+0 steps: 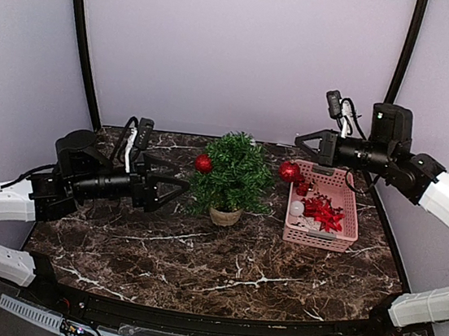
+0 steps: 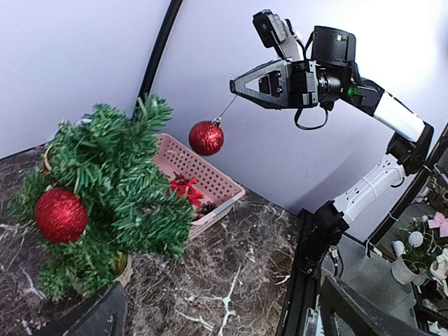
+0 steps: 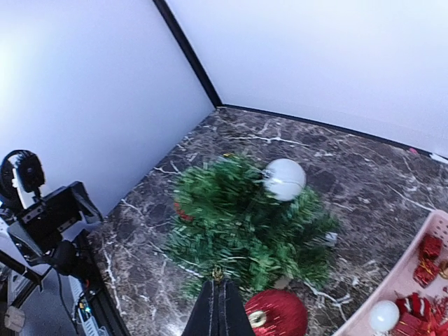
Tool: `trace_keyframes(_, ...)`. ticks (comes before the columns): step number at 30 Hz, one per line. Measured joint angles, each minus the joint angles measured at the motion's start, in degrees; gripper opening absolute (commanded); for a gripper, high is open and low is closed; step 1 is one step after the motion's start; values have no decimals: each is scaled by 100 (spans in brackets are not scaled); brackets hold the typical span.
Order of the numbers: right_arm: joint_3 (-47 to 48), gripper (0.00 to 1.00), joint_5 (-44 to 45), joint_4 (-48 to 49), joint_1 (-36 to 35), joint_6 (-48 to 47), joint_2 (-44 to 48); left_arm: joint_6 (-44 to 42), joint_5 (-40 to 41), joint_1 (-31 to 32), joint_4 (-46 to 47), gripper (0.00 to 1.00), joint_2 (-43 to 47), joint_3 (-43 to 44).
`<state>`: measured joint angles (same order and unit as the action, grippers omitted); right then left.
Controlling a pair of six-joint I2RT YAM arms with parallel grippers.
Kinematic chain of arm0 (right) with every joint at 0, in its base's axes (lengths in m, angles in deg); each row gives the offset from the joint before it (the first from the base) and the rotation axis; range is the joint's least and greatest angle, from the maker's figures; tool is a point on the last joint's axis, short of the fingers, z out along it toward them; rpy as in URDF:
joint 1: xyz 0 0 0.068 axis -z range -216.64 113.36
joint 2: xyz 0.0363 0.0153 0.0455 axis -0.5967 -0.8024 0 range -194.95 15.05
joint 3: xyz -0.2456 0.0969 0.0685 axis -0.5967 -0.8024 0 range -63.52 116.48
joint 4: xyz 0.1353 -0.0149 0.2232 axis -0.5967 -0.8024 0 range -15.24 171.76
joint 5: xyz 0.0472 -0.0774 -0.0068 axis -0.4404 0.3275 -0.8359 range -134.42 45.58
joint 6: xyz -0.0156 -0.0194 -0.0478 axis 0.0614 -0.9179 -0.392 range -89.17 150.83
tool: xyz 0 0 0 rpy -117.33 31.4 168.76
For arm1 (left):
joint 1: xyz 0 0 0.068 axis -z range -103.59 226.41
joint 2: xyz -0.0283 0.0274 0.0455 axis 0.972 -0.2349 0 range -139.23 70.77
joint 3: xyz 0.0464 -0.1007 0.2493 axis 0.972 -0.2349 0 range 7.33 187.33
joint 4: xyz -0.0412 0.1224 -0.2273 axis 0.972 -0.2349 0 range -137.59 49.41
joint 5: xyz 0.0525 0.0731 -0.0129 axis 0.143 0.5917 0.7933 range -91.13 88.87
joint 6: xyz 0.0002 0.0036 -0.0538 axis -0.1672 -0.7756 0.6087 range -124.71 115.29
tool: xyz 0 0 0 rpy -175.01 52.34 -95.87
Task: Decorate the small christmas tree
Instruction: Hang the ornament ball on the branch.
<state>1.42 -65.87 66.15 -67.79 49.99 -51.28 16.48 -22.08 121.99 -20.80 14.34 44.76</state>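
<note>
The small christmas tree (image 1: 231, 177) stands mid-table in a tan pot. A red bauble (image 1: 203, 163) hangs on its left side and a white ball (image 3: 284, 178) on its far side. My right gripper (image 1: 300, 138) is raised just right of the tree, shut on the thread of a second red bauble (image 1: 290, 171). That bauble dangles below the fingers (image 2: 206, 137), over the gap between tree and basket. My left gripper (image 1: 169, 187) hovers open just left of the tree, nothing between its fingers (image 2: 105, 315).
A pink basket (image 1: 339, 235) at the right of the tree holds red bows, small red gift boxes and a white ball. Grey walls close in the back and sides. Black frame rails run along the table edges (image 2: 301, 280).
</note>
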Motion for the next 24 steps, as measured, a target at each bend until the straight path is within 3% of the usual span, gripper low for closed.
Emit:
trace_keyframes(13,800,0,-472,793,-1237,402,-643,181,92,503,1185,99,-1362,372)
trace_keyframes(24,1292,0,-756,1130,-1843,415,-1473,83,562,573,1303,99,-1589,680)
